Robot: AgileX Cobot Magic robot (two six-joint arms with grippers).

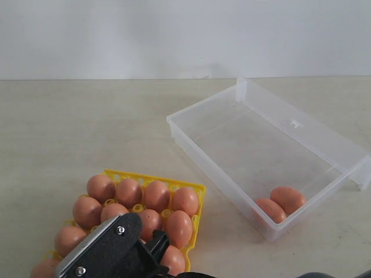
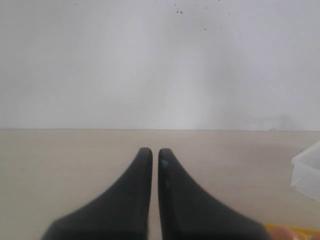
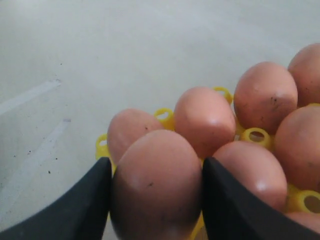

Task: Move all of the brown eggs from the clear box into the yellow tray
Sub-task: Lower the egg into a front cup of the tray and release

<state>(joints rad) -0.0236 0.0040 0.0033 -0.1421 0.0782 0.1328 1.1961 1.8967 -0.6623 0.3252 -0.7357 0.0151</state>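
The yellow tray (image 1: pixel 200 188) lies at the near left and holds several brown eggs (image 1: pixel 157 195). My right gripper (image 3: pixel 156 167) is shut on a brown egg (image 3: pixel 157 180) at the tray's edge, one black finger (image 3: pixel 227 205) pressed against each side of it. In the exterior view a black gripper body (image 1: pixel 110 249) covers the tray's near side, and its fingertips are hidden there. The clear box (image 1: pixel 191 142) sits open at the right with two brown eggs (image 1: pixel 281 202) in its near corner. My left gripper (image 2: pixel 151 152) is shut on nothing, high over bare table.
The table top is pale beige with a white wall behind it. The box's lid flap (image 1: pixel 313 124) lies open along its far side. A corner of the clear box (image 2: pixel 307 170) and a sliver of the yellow tray (image 2: pixel 295 231) show in the left wrist view.
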